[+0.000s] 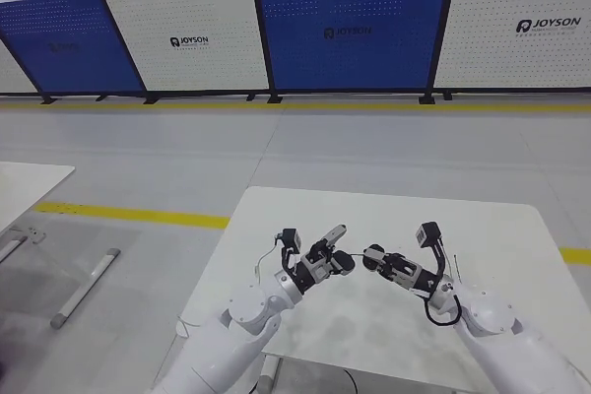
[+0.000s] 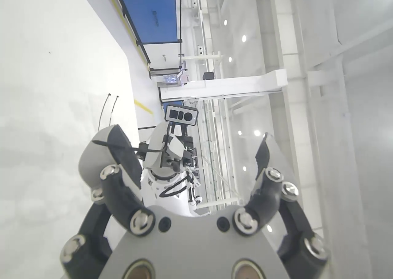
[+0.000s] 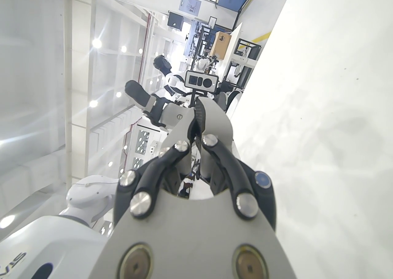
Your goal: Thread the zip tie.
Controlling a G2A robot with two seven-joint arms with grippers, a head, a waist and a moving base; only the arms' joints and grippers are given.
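A thin black zip tie (image 2: 118, 145) is pinched in my right gripper (image 2: 142, 151), which is shut on it above the middle of the white table (image 1: 374, 212). The tie's free end lies across the pad of one finger (image 2: 115, 151) of my left gripper (image 2: 184, 135), which stands open. In the top view the left gripper (image 1: 340, 246) and right gripper (image 1: 371, 254) face each other tip to tip, very close together. The right wrist view has my right gripper (image 3: 199, 105) shut, with the open left gripper (image 3: 147, 77) just beyond it.
Two spare black zip ties (image 2: 107, 108) lie on the table beside the right arm, also visible as thin lines (image 1: 456, 264) in the top view. Another white table (image 1: 20, 187) stands off to the left, across the floor.
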